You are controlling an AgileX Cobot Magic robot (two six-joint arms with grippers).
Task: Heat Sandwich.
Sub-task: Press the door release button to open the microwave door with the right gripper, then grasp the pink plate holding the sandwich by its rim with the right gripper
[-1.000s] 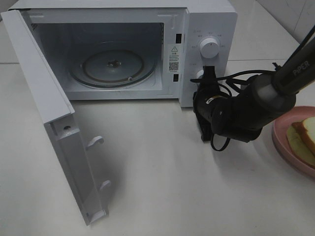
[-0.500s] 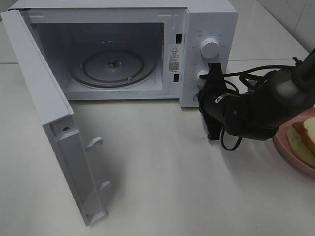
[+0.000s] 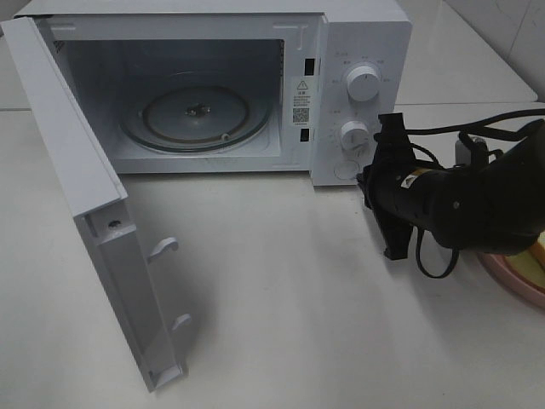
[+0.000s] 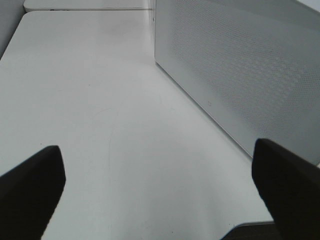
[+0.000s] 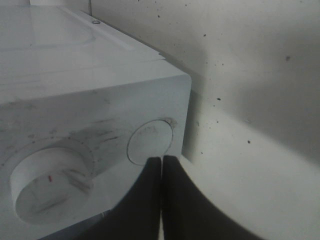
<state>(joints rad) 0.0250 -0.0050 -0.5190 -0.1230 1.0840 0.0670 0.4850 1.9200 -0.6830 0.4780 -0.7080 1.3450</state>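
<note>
The right pincer has its two black fingers pressed together with nothing between them. Its tip is just beside the round recessed button at the lower corner of the control panel of the boxy white microwave oven; whether it touches the panel cannot be told. Next to the button is the lower white dial, and a second white dial sits above it. From the high camera the right pincer hangs low over the white tabletop. The bulky black arm behind it covers most of the pink round plate, where only a pale yellow sliver of the sandwich shows at the picture's right edge. The oven's white door stands swung wide, baring the round glass turntable. The left pincer is spread wide and holds nothing, above bare tabletop beside a white perforated panel.
</note>
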